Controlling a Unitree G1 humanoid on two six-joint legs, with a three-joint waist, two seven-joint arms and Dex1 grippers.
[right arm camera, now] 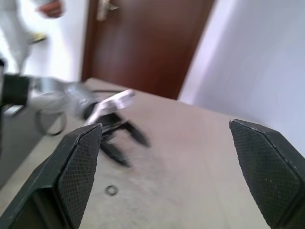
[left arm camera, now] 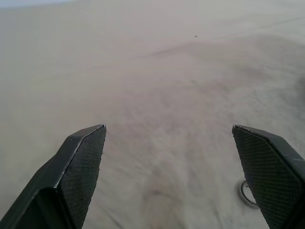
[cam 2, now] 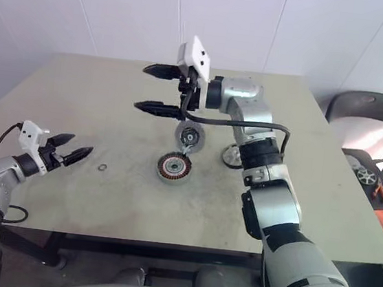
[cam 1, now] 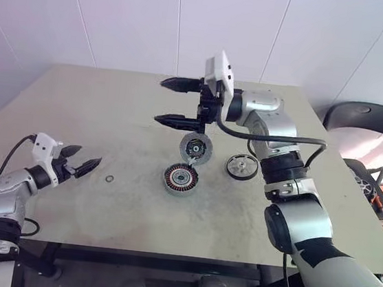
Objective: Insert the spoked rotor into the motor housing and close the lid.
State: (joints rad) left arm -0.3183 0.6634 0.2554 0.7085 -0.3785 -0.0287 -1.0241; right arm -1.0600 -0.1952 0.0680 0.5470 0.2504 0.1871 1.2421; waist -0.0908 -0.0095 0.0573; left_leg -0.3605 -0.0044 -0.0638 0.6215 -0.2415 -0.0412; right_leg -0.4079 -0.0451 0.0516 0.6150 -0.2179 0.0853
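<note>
Motor parts on the table, both grippers empty

Left gripper (cam 1: 81, 159) gapes wide beside a small ring (cam 1: 108, 178). Mid-table, the motor housing (cam 1: 180, 178) shows only its copper windings; the lid (cam 1: 196, 148) leans tilted behind it, the spoked rotor (cam 1: 242, 166) lies rightward. Right gripper (cam 1: 170, 101) hovers wide above. Beige table (cam 1: 113, 100), white walls, dark chair (cam 1: 368, 122).

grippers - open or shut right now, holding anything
left gripper: open, holding nothing
right gripper: open, holding nothing
</note>
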